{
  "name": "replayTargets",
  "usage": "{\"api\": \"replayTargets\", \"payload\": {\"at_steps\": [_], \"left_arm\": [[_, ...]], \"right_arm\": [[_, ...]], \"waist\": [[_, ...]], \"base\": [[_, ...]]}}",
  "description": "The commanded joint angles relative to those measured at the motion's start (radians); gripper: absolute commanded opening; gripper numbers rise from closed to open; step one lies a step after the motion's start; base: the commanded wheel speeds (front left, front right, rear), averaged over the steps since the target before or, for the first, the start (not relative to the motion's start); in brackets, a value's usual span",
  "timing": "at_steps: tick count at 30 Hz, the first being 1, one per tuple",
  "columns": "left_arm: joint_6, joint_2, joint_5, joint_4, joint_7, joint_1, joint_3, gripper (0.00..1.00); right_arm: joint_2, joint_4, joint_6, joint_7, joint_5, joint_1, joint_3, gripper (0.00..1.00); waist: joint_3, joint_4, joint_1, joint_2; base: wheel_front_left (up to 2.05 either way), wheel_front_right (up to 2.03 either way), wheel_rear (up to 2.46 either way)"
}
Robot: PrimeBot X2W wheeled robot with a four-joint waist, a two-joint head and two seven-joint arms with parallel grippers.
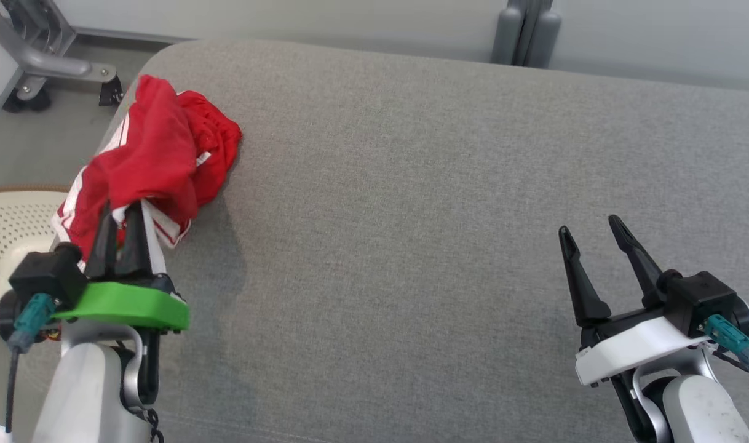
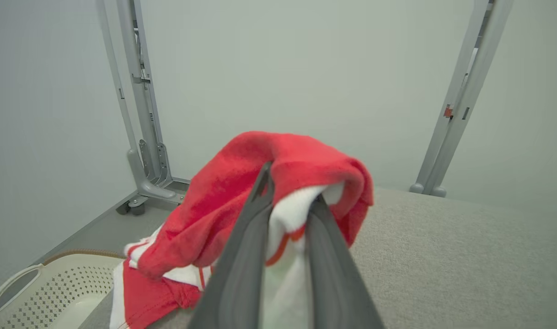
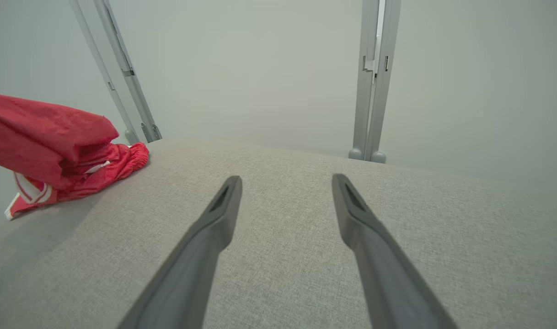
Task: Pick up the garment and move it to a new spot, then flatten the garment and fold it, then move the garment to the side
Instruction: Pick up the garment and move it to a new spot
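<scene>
left gripper [image 1: 125, 212]: jaws clamping the striped edge of the red-and-white garment [image 1: 159, 147] for carrying
red-and-white garment: bunching at the left edge of the grey worktop [image 1: 411, 184], beside the laundry basket [image 1: 11, 234]
right gripper [image 1: 590, 226]: jaws standing apart, idling until flattening

Support surface: a grey woven-fabric pad [image 1: 424, 234] with a rounded corner at the upper left of the head view, taking up most of that frame. One item lies on it, a bunched red garment [image 1: 165, 147] with white striping, at the upper left by the pad's left edge. Its far end rests on the fabric and the near part is raised clear.
</scene>
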Motion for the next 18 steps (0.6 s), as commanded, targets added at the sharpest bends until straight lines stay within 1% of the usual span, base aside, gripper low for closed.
{"api": "replayTargets", "payload": {"at_steps": [1,4,8,14,18], "left_arm": [[-0.006,-0.008,0.003,-0.021,0.021,0.03,-0.014,0.0],[-0.01,-0.023,-0.008,-0.054,0.05,0.056,-0.04,0.0],[-0.027,-0.055,0.001,-0.07,0.081,0.052,-0.11,0.0],[-0.053,-0.104,0.028,-0.052,0.109,-0.048,-0.274,0.0],[-0.063,-0.122,0.013,-0.014,0.113,-0.135,-0.386,0.0]], "right_arm": [[0.007,0.003,-0.001,-0.006,-0.004,0.014,0.003,1.0],[0.014,0.005,-0.001,-0.009,-0.005,0.013,0.008,1.0],[0.017,-0.003,-0.001,-0.004,-0.002,-0.004,0.018,1.0],[0.008,-0.009,-0.001,-0.016,0.011,-0.041,0.006,1.0],[0.013,0.006,-0.001,-0.038,0.026,-0.075,0.001,1.0]], "waist": [[-0.08,-0.073,0.0001,0.0],[-0.084,-0.123,0.0001,0.0],[-0.053,-0.21,0.0001,0.0],[0.041,-0.353,0.0001,0.0],[0.112,-0.452,0.0001,0.0]], "base": [[0.0,0.0,0.0],[0.0,0.0,0.0],[0.0,0.0,0.0],[0.0,0.0,0.0],[0.0,0.0,0.0]]}}
